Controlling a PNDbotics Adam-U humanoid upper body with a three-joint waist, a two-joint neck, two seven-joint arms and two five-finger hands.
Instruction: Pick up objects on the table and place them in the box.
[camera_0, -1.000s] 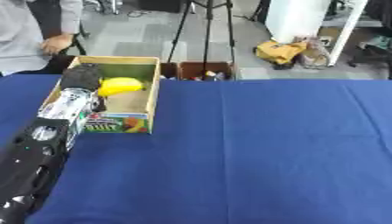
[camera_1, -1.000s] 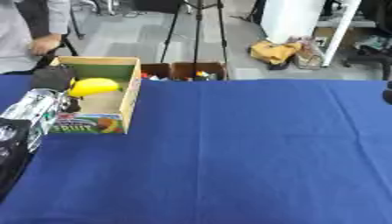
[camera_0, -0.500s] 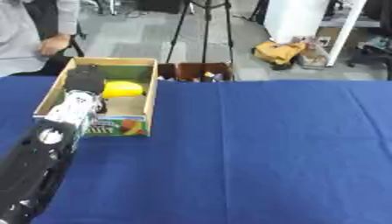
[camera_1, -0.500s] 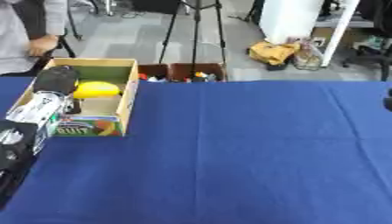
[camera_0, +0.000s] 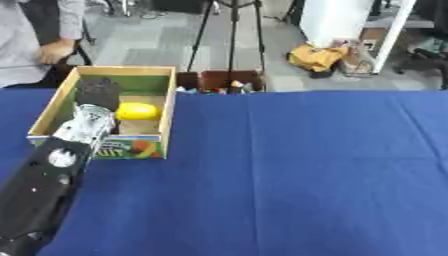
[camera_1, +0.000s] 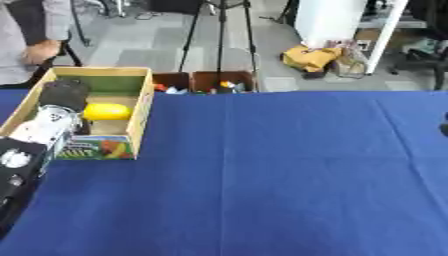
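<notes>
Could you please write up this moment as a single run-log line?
left hand: inside box, fingers unclear | in box: yellow object | right hand: only a dark edge at the right border | tablecloth: no loose objects visible

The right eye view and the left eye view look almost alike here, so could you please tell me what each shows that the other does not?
Only the right eye view shows a small dark shape at its right edge; what it is I cannot tell. Only the left eye view shows the left arm running right down to the lower left corner. Both share the box on the blue table, the yellow object inside it, and the left hand reaching into the box; its fingers cannot be made out.
</notes>
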